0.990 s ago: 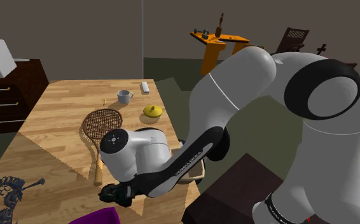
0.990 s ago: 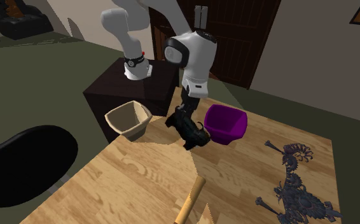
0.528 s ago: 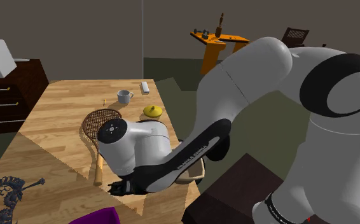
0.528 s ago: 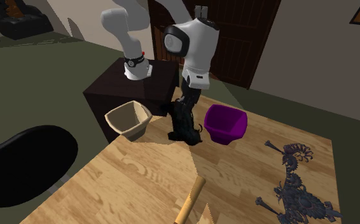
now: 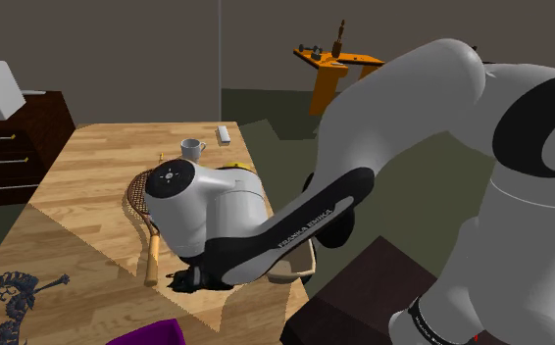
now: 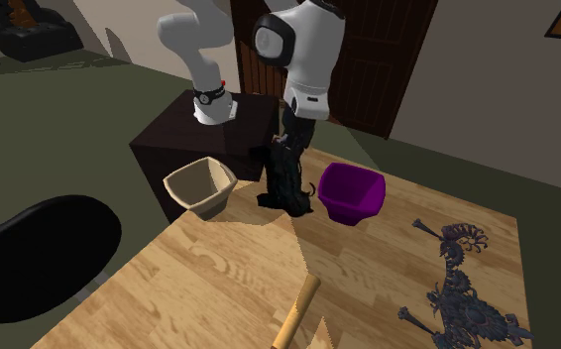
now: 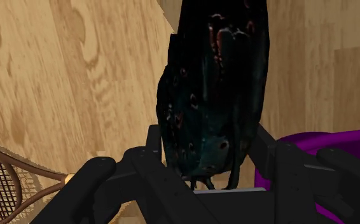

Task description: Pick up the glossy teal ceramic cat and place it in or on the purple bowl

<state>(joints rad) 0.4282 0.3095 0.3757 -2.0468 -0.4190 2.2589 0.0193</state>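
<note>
Your gripper (image 7: 207, 151) has hold of the cat (image 7: 212, 83). In the wrist view the two black fingers (image 7: 148, 159) stand partly apart and press on either side of its lower body, so the jaws are closed as far as the figure allows. The cat reads as very dark, near black, with a teal sheen and small reddish spots.

Its long axis runs straight out from the gripper, in line with the fingers. In the second exterior view the gripper (image 6: 284, 167) points down and the cat (image 6: 288, 196) hangs nearly upright beneath it, its lower end close to the wooden table (image 6: 219, 288). You cannot tell whether it touches the wood, nor which way its face points.

The cat sits near the table's edge, between the beige basket (image 6: 207, 201) and the purple bowl (image 6: 353, 203), just beside the bowl and outside it. In the wrist view the bowl's rim shows by one finger, and a racket (image 7: 10, 181) lies by the other.
</note>
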